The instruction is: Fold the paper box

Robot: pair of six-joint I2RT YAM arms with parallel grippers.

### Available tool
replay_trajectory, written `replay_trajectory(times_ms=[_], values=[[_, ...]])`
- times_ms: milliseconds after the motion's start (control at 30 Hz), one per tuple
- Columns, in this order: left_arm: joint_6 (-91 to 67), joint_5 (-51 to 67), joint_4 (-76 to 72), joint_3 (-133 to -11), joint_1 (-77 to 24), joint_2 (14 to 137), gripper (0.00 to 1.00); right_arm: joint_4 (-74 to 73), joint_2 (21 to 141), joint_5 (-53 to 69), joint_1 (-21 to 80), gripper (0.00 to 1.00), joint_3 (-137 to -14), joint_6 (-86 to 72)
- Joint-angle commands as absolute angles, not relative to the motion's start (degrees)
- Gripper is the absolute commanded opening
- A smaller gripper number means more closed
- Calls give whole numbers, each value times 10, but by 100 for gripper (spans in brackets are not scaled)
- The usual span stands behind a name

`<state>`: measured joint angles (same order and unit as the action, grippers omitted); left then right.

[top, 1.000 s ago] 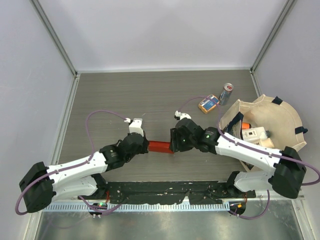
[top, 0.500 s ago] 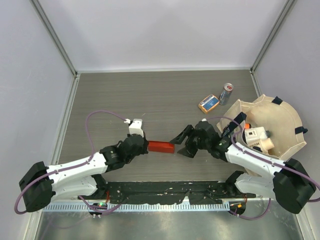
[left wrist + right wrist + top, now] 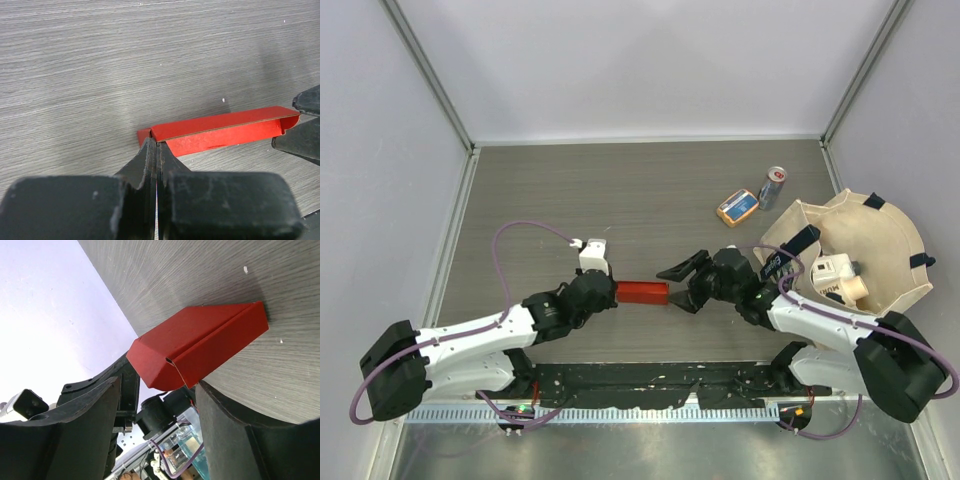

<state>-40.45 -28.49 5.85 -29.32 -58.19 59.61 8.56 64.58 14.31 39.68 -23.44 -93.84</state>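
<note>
Top view: the bright red thin-cardboard paper box [image 3: 642, 293], folded into a long narrow rectangle, is held lengthwise left to right above the grey wood-grain table [image 3: 620, 190] by the left gripper, just below frame centre, between the two grippers.

Left gripper [image 3: 614, 292]: jaws pressed together on the left end of the paper box. In the left wrist view the two black fingers meet at bottom centre and pinch a thin red edge at the box's near left corner. The top panel runs from there toward the right edge of the frame, with a crease along its length.

Right gripper [image 3: 678, 288]: jaws spread wide and holding nothing. Its fingertips stand on either side of the box's right end. In the right wrist view the box's end sits in the gap between the two dark fingers [image 3: 75, 425]. We cannot tell whether either finger touches the cardboard.

Upper right of the top view: a small orange-and-blue packet [image 3: 737, 207], a slim metal can [image 3: 772, 187] just beside it, and a beige fabric basket [image 3: 895, 235] holding small items. All are well apart from the box.
</note>
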Motion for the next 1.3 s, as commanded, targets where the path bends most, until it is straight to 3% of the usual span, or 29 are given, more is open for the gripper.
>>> replay_trajectory(times_ms=[0,533,633,767,867,1067,1267], values=[[-417,-295,61,-308,-591,602,0,126,664,132,403,64,-242,-963],[-432,-287,69,-295,-597,581,2,161,711,120,411,44,-214,-944],[-440,-283,75,-291,-597,570,14,177,723,120,411,43,-202,-942],[-450,-261,83,-282,-596,548,50,192,732,115,411,41,-186,-935],[-461,-229,112,-286,-596,525,69,204,741,115,411,40,-179,-931],[-545,-186,205,-320,-565,483,82,216,751,112,411,39,-174,-917],[-621,-7,164,-298,-420,509,75,233,764,113,410,34,-169,-910]])
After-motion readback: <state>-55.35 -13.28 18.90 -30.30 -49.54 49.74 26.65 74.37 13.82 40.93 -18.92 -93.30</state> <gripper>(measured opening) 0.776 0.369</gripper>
